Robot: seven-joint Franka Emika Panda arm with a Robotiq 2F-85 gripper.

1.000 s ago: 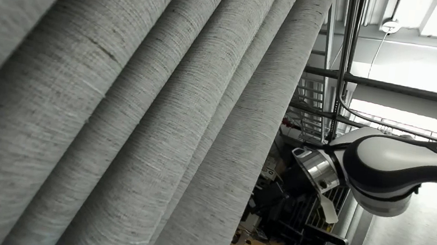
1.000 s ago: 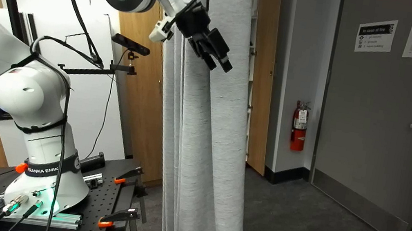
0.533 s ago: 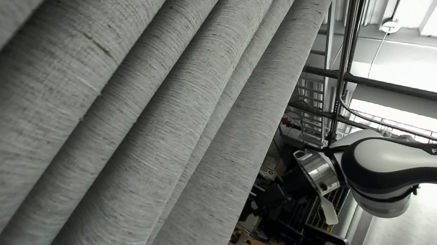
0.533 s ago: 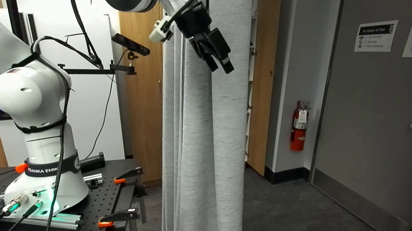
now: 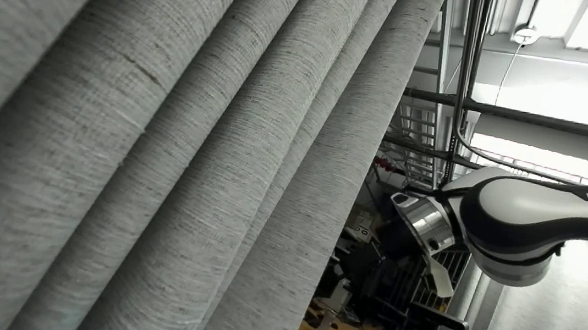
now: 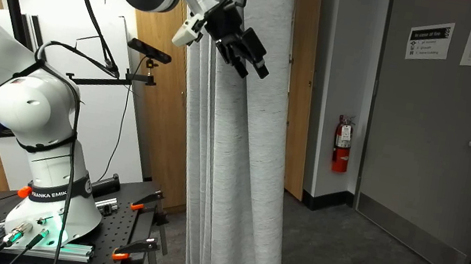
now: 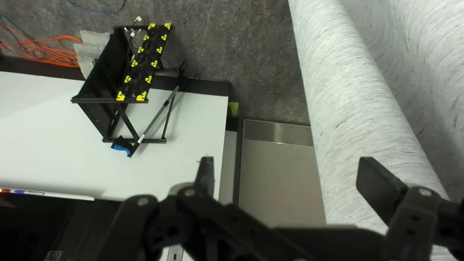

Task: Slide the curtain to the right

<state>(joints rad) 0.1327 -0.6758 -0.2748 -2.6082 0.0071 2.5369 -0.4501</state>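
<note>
The curtain (image 5: pixel 206 155) is a large light-grey pleated fabric drape filling much of an exterior view. In an exterior view its free edge fold (image 6: pixel 260 155) hangs beside the arm. My black gripper (image 6: pixel 252 73) is in front of its upper part there, tilted downward. In the wrist view the gripper (image 7: pixel 284 165) is wide open with nothing held. The curtain's edge fold (image 7: pixel 348 119) shows in the right part of the gap and behind the right finger (image 7: pixel 378 188). The left finger (image 7: pixel 206 174) is off the fabric. I cannot tell whether the right finger touches the curtain.
A grey door (image 6: pixel 430 158) and a red fire extinguisher (image 6: pixel 342 149) are beyond the curtain. A camera on a bracket (image 6: pixel 149 50) stands below the arm. Clamps (image 6: pixel 139 246) line the base table's edge. The wrist view shows a whiteboard (image 7: pixel 47 145) and a black frame (image 7: pixel 141 65).
The gripper has moved slightly up and turned a little. The curtain's free edge has shifted slightly, outward past the gripper side, to the left in an exterior view. The gripper still looks open.
</note>
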